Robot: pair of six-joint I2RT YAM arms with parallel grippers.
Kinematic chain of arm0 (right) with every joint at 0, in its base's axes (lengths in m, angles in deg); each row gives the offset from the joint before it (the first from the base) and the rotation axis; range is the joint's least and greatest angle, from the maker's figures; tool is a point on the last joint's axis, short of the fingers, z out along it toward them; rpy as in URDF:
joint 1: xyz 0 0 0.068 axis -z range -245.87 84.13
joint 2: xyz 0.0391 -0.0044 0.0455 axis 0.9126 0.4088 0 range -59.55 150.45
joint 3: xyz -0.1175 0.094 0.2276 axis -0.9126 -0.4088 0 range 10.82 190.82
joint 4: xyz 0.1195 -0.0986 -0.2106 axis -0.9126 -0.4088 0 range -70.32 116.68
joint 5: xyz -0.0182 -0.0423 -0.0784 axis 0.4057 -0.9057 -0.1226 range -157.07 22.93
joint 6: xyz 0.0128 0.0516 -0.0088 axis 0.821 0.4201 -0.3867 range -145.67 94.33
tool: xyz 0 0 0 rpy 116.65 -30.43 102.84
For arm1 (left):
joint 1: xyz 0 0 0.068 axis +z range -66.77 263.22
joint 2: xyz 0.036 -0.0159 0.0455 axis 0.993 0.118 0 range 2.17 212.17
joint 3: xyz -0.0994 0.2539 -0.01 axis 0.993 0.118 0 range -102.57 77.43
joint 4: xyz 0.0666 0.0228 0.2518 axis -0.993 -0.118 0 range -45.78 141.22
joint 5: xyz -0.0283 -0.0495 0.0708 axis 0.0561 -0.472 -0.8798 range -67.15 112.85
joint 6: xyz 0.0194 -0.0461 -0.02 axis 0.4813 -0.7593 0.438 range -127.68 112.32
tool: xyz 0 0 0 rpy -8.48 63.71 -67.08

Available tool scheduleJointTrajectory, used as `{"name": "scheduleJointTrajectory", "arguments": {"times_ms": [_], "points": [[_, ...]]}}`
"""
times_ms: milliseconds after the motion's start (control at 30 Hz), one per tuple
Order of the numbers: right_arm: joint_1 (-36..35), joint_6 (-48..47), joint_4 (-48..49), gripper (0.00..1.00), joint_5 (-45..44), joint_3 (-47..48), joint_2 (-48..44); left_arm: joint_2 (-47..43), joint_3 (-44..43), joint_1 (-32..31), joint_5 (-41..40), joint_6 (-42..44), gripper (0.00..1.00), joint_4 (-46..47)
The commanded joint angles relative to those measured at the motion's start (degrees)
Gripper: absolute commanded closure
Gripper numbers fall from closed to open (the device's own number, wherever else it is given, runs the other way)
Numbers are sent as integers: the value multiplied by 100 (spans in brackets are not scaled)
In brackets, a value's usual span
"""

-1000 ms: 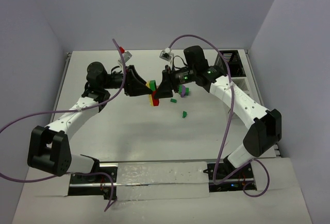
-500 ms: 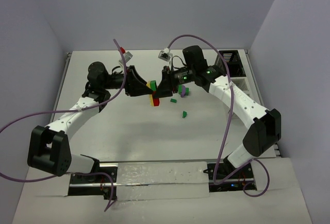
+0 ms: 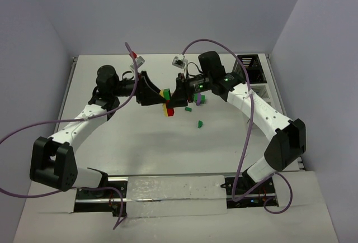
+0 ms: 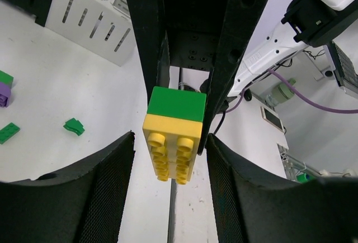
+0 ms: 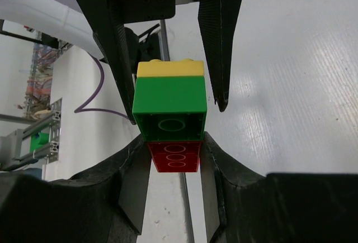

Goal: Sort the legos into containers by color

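A stack of legos (image 3: 166,101), green, yellow and red, hangs above the table's middle between both grippers. My right gripper (image 3: 171,102) is shut on the red brick (image 5: 173,156), with the green brick (image 5: 169,100) and yellow brick (image 5: 169,68) beyond it. My left gripper (image 3: 160,99) is open. Its fingers (image 4: 112,187) stand either side of the yellow brick (image 4: 170,148) with a gap on each side. The white rack of containers (image 3: 260,91) stands at the right edge, its black slatted section (image 3: 249,67) at the far end.
Loose legos lie on the table right of the grippers: a green one (image 3: 199,123), another green one (image 3: 188,108), and a purple and green pair (image 3: 199,99). The left wrist view shows green pieces (image 4: 74,125) and the rack (image 4: 95,19).
Both grippers stay at the stack. The left wrist has shifted slightly and its cable has swung a little.
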Motion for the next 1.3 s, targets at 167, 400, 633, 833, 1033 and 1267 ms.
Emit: {"name": "scheduleJointTrajectory", "arguments": {"times_ms": [167,400,633,833,1033,1267], "points": [[-35,-171,40,100,4,-102,-305,-153,-263,78,79,-491,41,629],[-35,-116,57,100,88,-96,-305,-144,-132,81,88,-702,62,1023],[-31,-126,23,100,96,-124,-349,-148,-149,87,101,-457,99,793],[29,-402,-366,100,71,-123,-349,-167,-219,101,137,-45,100,343],[287,-644,-661,100,91,-190,-446,-179,-385,148,158,681,100,-542],[643,-1014,-1100,100,113,-221,-536,-153,-501,230,131,1216,100,-1147]]}}
